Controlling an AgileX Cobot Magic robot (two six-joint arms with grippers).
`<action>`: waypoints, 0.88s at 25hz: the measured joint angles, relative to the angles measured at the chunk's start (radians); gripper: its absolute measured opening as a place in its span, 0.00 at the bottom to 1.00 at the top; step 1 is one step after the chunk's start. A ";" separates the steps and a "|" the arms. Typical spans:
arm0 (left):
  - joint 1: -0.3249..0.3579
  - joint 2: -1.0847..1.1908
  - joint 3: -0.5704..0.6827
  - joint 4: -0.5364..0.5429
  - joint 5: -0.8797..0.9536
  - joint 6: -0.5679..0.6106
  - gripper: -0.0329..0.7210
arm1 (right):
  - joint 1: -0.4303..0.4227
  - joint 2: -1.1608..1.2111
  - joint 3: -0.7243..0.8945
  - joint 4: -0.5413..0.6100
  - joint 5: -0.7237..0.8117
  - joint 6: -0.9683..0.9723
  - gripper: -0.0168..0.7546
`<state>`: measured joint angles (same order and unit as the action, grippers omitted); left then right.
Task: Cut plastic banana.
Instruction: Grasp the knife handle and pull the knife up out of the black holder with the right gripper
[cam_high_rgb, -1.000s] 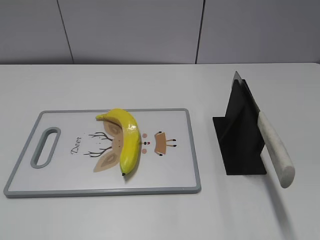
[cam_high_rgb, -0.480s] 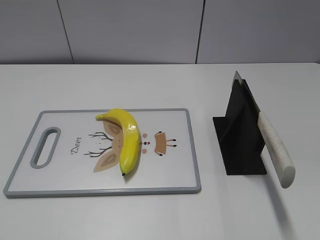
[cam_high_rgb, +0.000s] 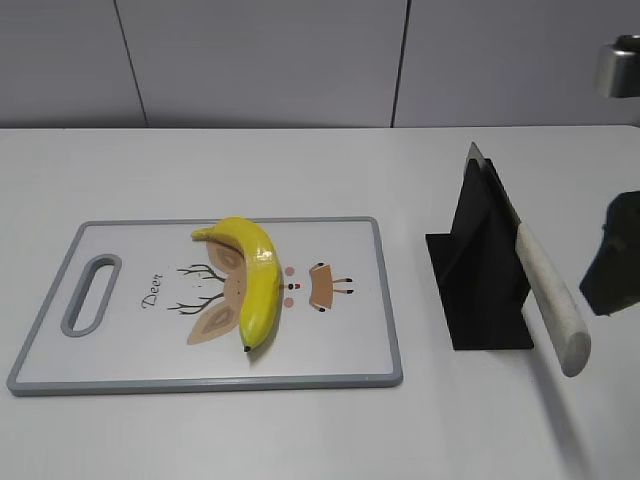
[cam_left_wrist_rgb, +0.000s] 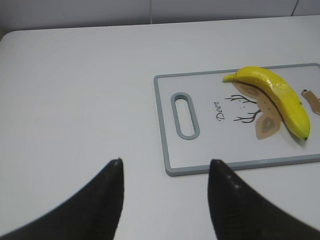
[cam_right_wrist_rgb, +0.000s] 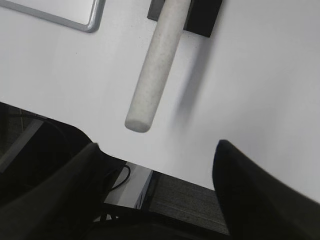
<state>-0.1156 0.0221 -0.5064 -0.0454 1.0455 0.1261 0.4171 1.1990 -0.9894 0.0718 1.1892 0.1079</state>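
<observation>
The plastic banana (cam_high_rgb: 254, 277) is glossy yellow and lies on the white cutting board (cam_high_rgb: 350, 340) with a grey rim and deer drawing. It also shows in the left wrist view (cam_left_wrist_rgb: 275, 97). A knife with a white handle (cam_high_rgb: 552, 297) sits in a black stand (cam_high_rgb: 480, 270); the handle shows in the right wrist view (cam_right_wrist_rgb: 155, 70). My right gripper (cam_right_wrist_rgb: 157, 145) is open and empty, just right of and below the handle's end; it shows dark at the right edge of the exterior view (cam_high_rgb: 612, 255). My left gripper (cam_left_wrist_rgb: 165, 162) is open and empty over bare table, left of the board.
The table's front edge (cam_right_wrist_rgb: 165, 172) lies under my right gripper, with cables and floor below it. A grey panelled wall (cam_high_rgb: 300, 60) stands behind the table. The board's handle slot (cam_high_rgb: 92, 293) is at its left end.
My right gripper has come into the exterior view at the right edge, beside the knife handle. The banana, board and knife have not moved.
</observation>
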 joint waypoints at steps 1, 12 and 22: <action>0.000 0.000 0.000 0.000 0.000 0.000 0.73 | 0.006 0.021 -0.001 -0.002 -0.013 0.019 0.69; 0.000 0.000 0.000 0.000 0.000 0.000 0.73 | 0.012 0.227 -0.002 -0.019 -0.171 0.163 0.65; 0.000 0.000 0.000 0.000 0.000 0.000 0.73 | 0.012 0.365 -0.002 -0.019 -0.167 0.220 0.65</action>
<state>-0.1156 0.0221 -0.5064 -0.0454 1.0455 0.1261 0.4286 1.5641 -0.9916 0.0525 1.0225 0.3280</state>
